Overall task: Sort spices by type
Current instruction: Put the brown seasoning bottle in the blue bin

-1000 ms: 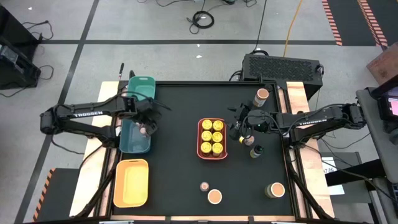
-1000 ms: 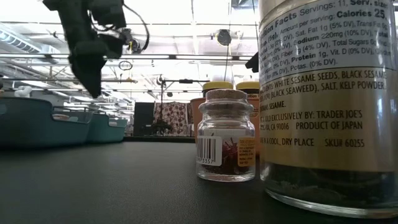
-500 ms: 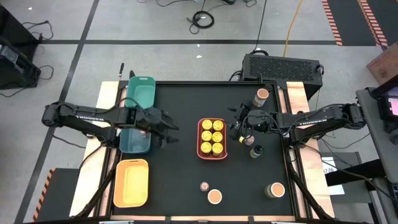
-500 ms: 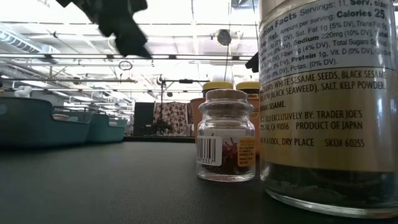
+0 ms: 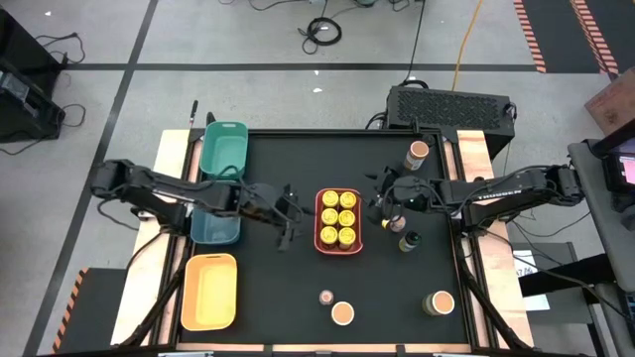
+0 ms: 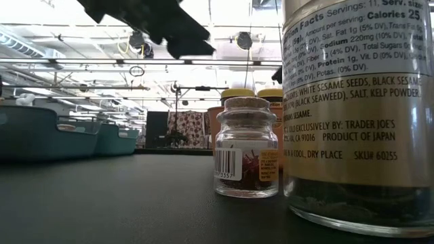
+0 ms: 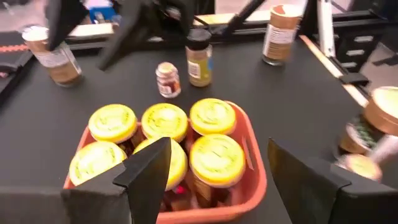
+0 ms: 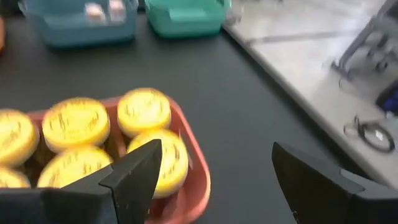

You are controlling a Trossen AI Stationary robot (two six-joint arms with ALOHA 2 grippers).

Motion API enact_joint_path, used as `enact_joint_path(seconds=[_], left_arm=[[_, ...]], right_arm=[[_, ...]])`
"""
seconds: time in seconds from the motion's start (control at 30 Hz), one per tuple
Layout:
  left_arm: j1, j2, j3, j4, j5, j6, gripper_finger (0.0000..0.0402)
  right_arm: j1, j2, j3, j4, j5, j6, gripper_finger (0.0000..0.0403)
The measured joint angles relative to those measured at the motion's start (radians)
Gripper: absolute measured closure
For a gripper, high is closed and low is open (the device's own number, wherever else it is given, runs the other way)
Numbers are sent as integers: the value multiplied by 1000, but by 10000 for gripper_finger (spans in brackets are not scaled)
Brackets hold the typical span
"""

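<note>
- Fingers of the left gripper [image 7: 214, 180] are seen spread apart with nothing between them, held above the mat just beside the coral tray [image 5: 319, 241]; those of the right gripper [image 8: 211, 180] are likewise apart and empty, on the tray's other side.
- Six yellow-lidded jars [image 5: 337, 218] are packed into the coral tray, so that type can be judged as sorted.
- Two small jars [image 8: 102, 10] are seen in the blue tray [image 5: 211, 230]; the green tray [image 5: 224, 149] and the yellow tray [image 5: 208, 290] look empty.
- Loose jars are left on the mat: a tan-lidded jar [image 5: 418, 153] at the far edge, a dark-lidded jar [image 5: 408, 241] by the right gripper, and three near the front: a tiny jar [image 5: 325, 297], a tan-lidded one [image 5: 343, 313] and another [image 5: 440, 302].
- Sorting is judged roughly half done.
- A black mat [image 5: 288, 288] covers the table, with bare wood at its sides.
- A grey floor with cables and striped tape surrounds it; ceiling rails and lights are seen beyond in the low view.
</note>
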Motion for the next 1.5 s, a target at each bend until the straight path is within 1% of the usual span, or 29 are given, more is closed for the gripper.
enact_joint_path(seconds=[0.1,0.17,0.27,0.33,0.43,0.5,0.6,0.67,0.77,0.87,0.93,1.03,1.1,1.27,1.37,1.5], left_arm=[[27,40,0,66,0,3,134],[44,52,0,70,3,22,134],[71,55,0,64,7,54,134],[92,48,0,64,8,55,134],[125,30,1,55,8,83,134],[144,15,1,23,8,125,134],[179,-5,0,-37,5,202,134],[209,-9,-13,-35,-3,230,134],[263,-24,-57,-7,9,229,134],[317,-40,-97,19,60,221,134],[345,-43,-112,53,66,224,134],[380,-42,-127,43,70,228,134],[391,-40,-132,43,88,227,134],[395,-37,-165,49,184,228,134],[399,-37,-192,79,190,237,134],[416,-37,-206,75,182,254,134]], right_arm=[[3,-21,13,-125,-37,70,103],[3,-42,44,-226,-70,116,103],[3,-63,127,-409,-125,165,103],[0,-61,195,-543,-143,213,103],[-8,-34,280,-722,-201,293,103],[-10,-2,310,-831,-217,341,103],[-10,42,325,-949,-261,389,103],[-11,75,325,-1016,-287,419,103],[-17,128,325,-1064,-322,458,103],[-19,174,325,-1068,-344,478,103],[-19,205,325,-1070,-353,483,103],[-23,252,325,-1073,-366,504,103],[-23,281,325,-1075,-371,505,103],[-35,338,325,-1079,-435,505,103],[-41,366,325,-1077,-446,506,103],[-52,396,325,-1076,-447,506,103]])
